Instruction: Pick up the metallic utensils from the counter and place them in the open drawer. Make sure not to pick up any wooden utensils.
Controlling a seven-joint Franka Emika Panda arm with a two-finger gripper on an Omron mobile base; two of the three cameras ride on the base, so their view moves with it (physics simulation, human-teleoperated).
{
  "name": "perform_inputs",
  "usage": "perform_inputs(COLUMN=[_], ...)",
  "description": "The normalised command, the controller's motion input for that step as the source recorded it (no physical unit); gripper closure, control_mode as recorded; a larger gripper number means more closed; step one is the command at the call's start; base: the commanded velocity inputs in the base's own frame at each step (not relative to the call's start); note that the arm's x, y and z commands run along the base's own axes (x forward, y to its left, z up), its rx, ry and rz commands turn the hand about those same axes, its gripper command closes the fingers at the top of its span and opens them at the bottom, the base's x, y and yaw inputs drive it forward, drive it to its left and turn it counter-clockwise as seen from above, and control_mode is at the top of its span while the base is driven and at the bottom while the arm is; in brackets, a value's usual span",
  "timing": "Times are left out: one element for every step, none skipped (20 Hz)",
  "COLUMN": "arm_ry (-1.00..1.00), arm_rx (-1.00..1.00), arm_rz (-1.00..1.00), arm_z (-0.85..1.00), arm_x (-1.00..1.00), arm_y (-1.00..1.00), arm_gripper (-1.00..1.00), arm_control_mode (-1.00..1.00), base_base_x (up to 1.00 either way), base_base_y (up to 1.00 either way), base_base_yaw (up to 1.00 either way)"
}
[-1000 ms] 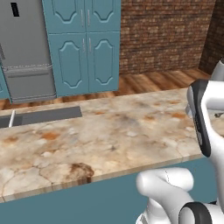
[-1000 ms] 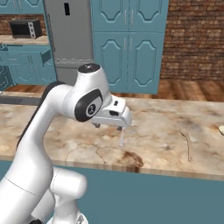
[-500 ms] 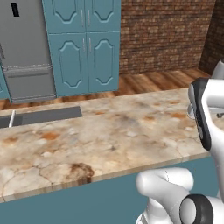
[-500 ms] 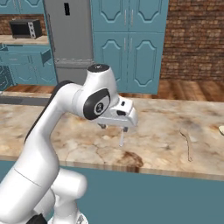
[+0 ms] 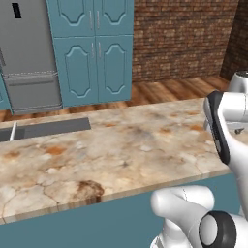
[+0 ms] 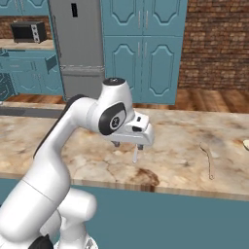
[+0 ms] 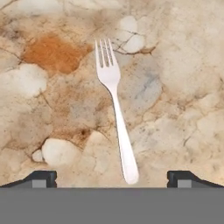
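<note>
A plain white fork [image 7: 114,109] lies flat on the beige marbled counter [image 7: 175,65], its tines pointing away from the hand and its handle end reaching down between the two fingertips [image 7: 43,177]. My gripper [image 7: 111,179] hangs open just above it, one finger on each side, with nothing held. In the right base view the gripper [image 6: 128,146] points down at the counter [image 6: 180,141] and part of the fork [image 6: 135,154] shows right below it. The open drawer is out of view.
A thin tan utensil [image 6: 209,158] lies on the counter to the right, and a pale object [image 6: 245,144] sits at the far right edge. A dark recessed panel [image 5: 48,128] sits at the counter's back left. Teal cabinets [image 6: 141,48] and a grey fridge [image 6: 78,39] stand behind.
The hand has shifted slightly to the right and come lower over the fork. Its jaws have stayed open and the fork has not moved.
</note>
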Motion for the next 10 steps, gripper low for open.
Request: perform_inputs(arm_ry=[0.02,0.04,0.05,0.04,0.03,0.03,0.04,0.05,0.07,0.06], arm_rx=[0.0,0.0,0.0,0.0,0.0,0.0,0.0,0.0,0.0,0.0], arm_rz=[0.0,0.0,0.0,0.0,0.0,0.0,0.0,0.0,0.0,0.0], arm_z=[-0.14,-0.12,-0.13,-0.1,-0.07,-0.07,-0.06,-0.06,-0.09,-0.12], arm_x=[0.24,0.27,0.3,0.31,0.29,0.29,0.28,0.27,0.29,0.26], arm_y=[-0.08,-0.11,-0.09,-0.16,-0.21,-0.19,-0.19,-0.19,-0.18,-0.15], arm_gripper=[-1.0,-1.0,-1.0,-1.0,-1.0,-1.0,-1.0,-1.0,-1.0,-1.0], arm_control_mode=[-1.0,-1.0,-1.0,-1.0,-1.0,-1.0,-1.0,-1.0,-1.0,-1.0], base_base_x=[0.0,0.0,0.0,0.0,0.0,0.0,0.0,0.0,0.0,0.0], base_base_y=[0.0,0.0,0.0,0.0,0.0,0.0,0.0,0.0,0.0,0.0], base_base_yaw=[0.0,0.0,0.0,0.0,0.0,0.0,0.0,0.0,0.0,0.0])
